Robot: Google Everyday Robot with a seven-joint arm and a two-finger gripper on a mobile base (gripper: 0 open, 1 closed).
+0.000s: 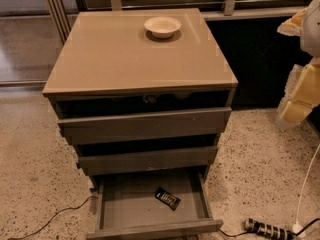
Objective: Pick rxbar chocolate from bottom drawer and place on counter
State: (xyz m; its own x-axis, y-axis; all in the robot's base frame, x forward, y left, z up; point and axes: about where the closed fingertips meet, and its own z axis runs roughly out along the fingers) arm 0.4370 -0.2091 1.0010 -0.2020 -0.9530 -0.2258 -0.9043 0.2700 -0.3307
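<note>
The rxbar chocolate (167, 198), a small black wrapper with light print, lies flat at an angle on the floor of the bottom drawer (150, 229), right of its middle. That drawer is pulled out wide, its plain front towards me. The two grey drawers above it stand slightly ajar. The counter (115, 59) is the glossy tan top of the cabinet. My gripper (296, 106), pale yellow below a white arm part, hangs at the right edge of the view. It is beside the cabinet, higher than the counter, well above and to the right of the bar.
A cream-white bowl (162, 26) sits at the back of the counter. A power strip (267, 229) and a white cable (305, 194) lie on the speckled floor at lower right. A dark cord (55, 216) runs on the floor at lower left. Dark shelving stands behind the cabinet.
</note>
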